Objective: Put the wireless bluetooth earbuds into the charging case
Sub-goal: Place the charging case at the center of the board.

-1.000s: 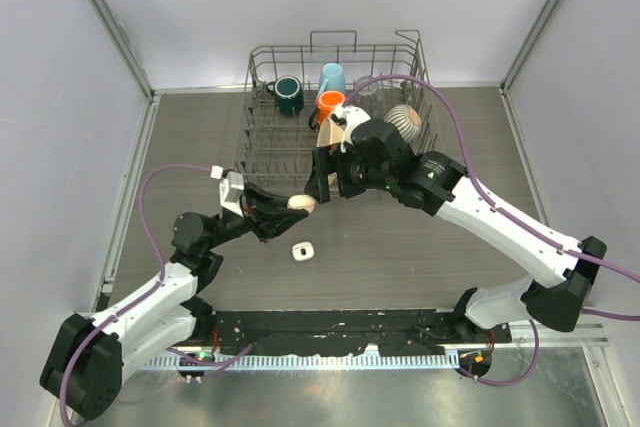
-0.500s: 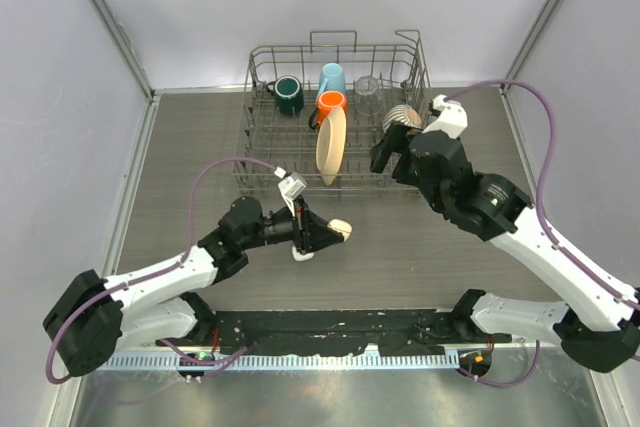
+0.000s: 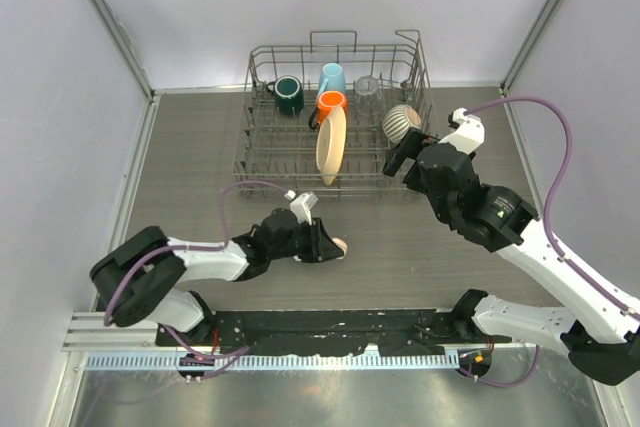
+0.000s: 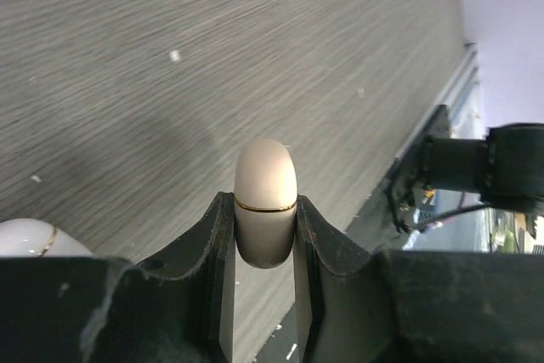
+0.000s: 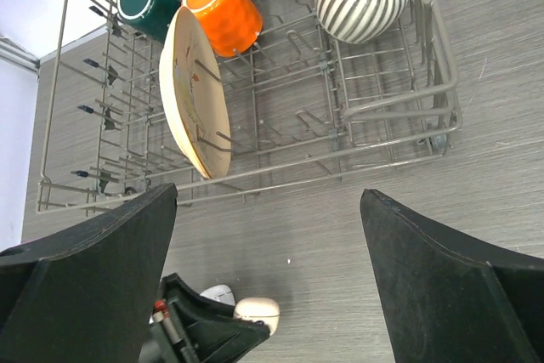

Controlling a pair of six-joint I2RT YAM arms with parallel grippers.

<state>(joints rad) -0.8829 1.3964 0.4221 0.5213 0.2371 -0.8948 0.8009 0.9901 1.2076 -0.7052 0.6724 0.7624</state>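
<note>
The charging case (image 4: 265,176), a cream pod whose gold seam looks closed, sits clamped in my left gripper (image 4: 264,210), low over the table (image 3: 190,157) at 6 o'clock of the dish rack (image 3: 262,137). I can't make out any earbuds. My right gripper (image 5: 268,210) hangs wide open and empty at the rack's 4 o'clock corner. I judge I'm staging the case. Next it needs setting down and opening.

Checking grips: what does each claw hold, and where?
Left claw pinches the cream oval case by its sides around the gold seam; right claw is open, empty.
</note>
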